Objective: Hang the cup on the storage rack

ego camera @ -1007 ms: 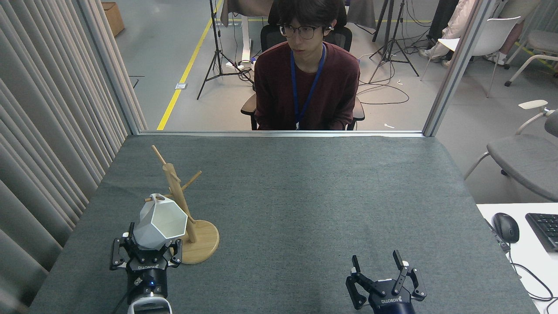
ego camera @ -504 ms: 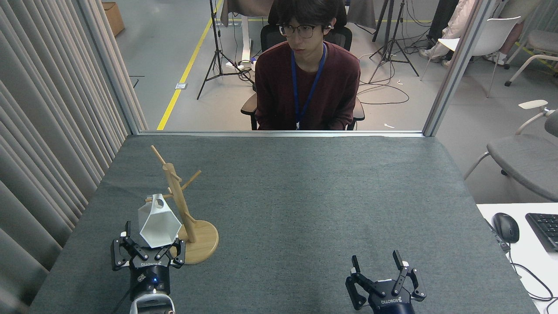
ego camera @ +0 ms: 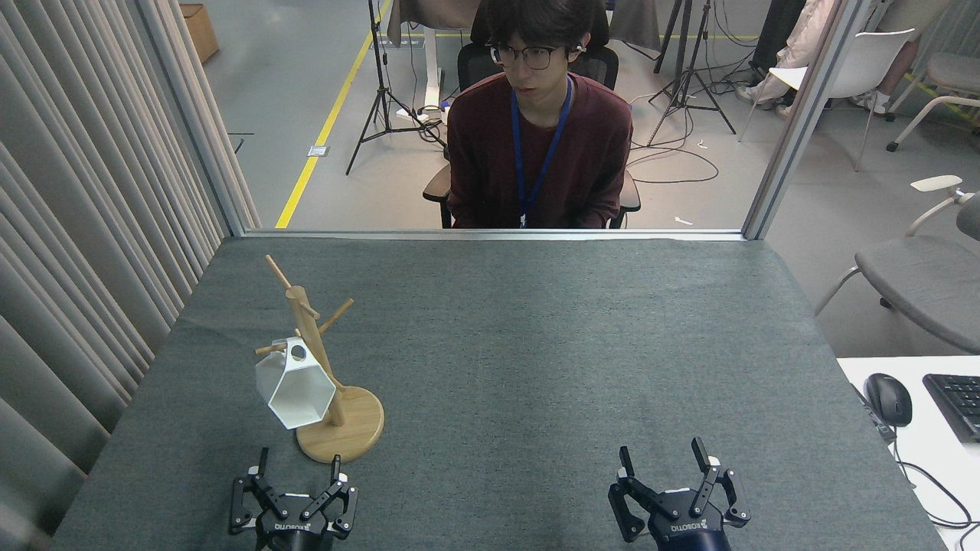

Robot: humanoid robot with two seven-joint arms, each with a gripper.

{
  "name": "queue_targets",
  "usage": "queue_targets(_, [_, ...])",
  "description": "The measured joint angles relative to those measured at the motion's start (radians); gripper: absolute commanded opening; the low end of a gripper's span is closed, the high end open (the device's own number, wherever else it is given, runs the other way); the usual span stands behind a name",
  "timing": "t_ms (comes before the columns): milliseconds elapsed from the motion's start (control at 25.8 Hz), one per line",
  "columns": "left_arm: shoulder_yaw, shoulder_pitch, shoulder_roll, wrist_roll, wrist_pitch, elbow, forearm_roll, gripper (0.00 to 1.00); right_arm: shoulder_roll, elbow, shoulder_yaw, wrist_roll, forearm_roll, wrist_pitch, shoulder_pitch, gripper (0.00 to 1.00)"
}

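Two end effectors sit low at the near edge of the bench (ego camera: pixel 536 344), and most of its grey cloth top between and beyond them lies bare, right up to the far edge, where a person (ego camera: pixel 540 122) in a dark red top sits just behind the metal rail. A curtain (ego camera: pixel 84 229) runs along the left edge, close to the rack, so free room there is narrow, while the right half of the bench is wide and clear to its edge. The storage rack (ego camera: pixel 321 375) stands upright on its round base near the left front corner. The cup (ego camera: pixel 295 386) hangs from a low left-hand peg by its small loop handle, tilted, with its six-sided mouth facing the near edge and its side against the post. The left end effector (ego camera: pixel 295 476) is below the cup, near the rack's base, with its fingers spread apart, holding nothing and touching nothing. The right end effector (ego camera: pixel 664 463) is well apart on the right, also spread wide and empty. Half a second earlier the left end effector was higher, right under the cup with its fingers around the base; it has since let go and drawn back toward the near edge, and the cup has swung a little toward the post. The right one has not moved.
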Motion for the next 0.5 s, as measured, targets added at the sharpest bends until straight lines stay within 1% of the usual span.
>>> queue_targets(155, [-0.058, 0.117, 0.024, -0.013, -0.172, -0.167, 0.183, 1.0, -0.023, -0.001, -0.002, -0.003, 0.001, 0.006, 0.005, 0.98])
queue_targets(232, [-0.075, 0.163, 0.038, -0.026, -0.221, -0.237, 0.239, 1.0, -0.041, -0.006, -0.01, 0.0, 0.002, 0.009, 0.009, 0.98])
queue_targets(349, [-0.087, 0.209, 0.053, -0.044, -0.245, -0.319, 0.299, 1.0, -0.061, -0.014, -0.027, 0.002, 0.002, 0.01, 0.016, 0.98])
queue_targets(504, [-0.095, 0.226, 0.058, -0.053, -0.238, -0.384, 0.357, 1.0, -0.088, -0.031, -0.052, 0.002, 0.002, 0.008, 0.029, 0.98])
